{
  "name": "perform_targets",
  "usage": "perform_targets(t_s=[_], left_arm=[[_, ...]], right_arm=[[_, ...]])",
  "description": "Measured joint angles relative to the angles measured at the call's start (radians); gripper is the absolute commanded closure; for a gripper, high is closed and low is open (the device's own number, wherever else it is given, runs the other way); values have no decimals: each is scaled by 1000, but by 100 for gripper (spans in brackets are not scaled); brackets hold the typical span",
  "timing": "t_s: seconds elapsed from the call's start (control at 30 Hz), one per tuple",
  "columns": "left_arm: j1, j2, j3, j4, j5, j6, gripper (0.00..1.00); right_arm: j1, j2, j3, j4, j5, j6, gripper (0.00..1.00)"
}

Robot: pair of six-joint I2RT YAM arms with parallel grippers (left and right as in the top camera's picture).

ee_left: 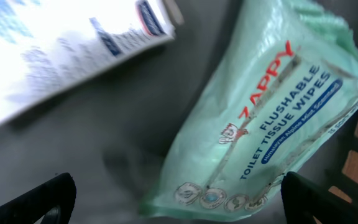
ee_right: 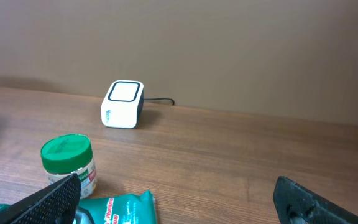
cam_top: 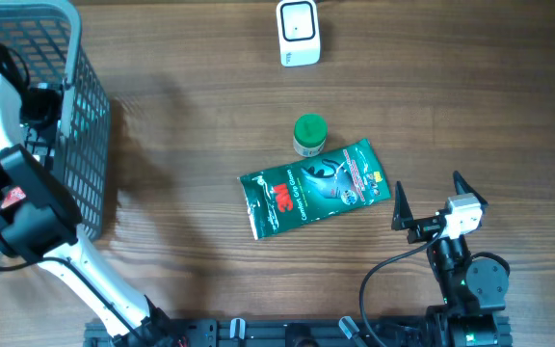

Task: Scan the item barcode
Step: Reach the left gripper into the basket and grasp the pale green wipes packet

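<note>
A white barcode scanner point(cam_top: 299, 31) with a cable stands at the table's far edge, also in the right wrist view point(ee_right: 122, 104). A green 3M packet point(cam_top: 314, 188) lies flat mid-table beside a small green-lidded jar point(cam_top: 309, 135). My right gripper point(cam_top: 432, 193) is open just right of the packet, with nothing between its fingers; its camera shows the jar point(ee_right: 68, 160) and the packet's corner point(ee_right: 114, 208). My left arm reaches into the wire basket point(cam_top: 75, 116). There my left gripper point(ee_left: 182, 196) is open over a pale green pack of Zappy wipes point(ee_left: 272, 112).
A white and blue box point(ee_left: 55, 50) lies in the basket beside the wipes pack. The basket takes up the table's far left corner. Bare wooden tabletop lies between the scanner and the jar.
</note>
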Motion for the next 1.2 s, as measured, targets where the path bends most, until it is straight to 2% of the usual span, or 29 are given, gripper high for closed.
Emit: perform_targets(t_s=[0.13,0.23,0.27,0.3,0.33,0.57,0.73,0.93,1.1,1.2], left_arm=[[-32,29,0,28,0,11,0],[-54,48,0,35,-9,18,40],[-63,48,0,35,-15,24,71],[-69,48,0,33,-22,23,89],[-74,49,0,26,-29,24,96],[-64,39,12,-94,-113,31,96],[5,-39,-5,-133,-153,30,96],[60,-410,-6,-64,-138,30,96],[31,-761,9,-29,52,29,96],[-75,-905,16,-27,175,29,91]], right_arm=[[0,0,0,0,0,0,0],[0,0,0,0,0,0,0],[0,0,0,0,0,0,0],[0,0,0,0,0,0,0],[0,0,0,0,0,0,0],[0,0,0,0,0,0,0],[0,0,0,0,0,0,0],[0,0,0,0,0,0,0],[0,0,0,0,0,0,0],[0,0,0,0,0,0,0]])
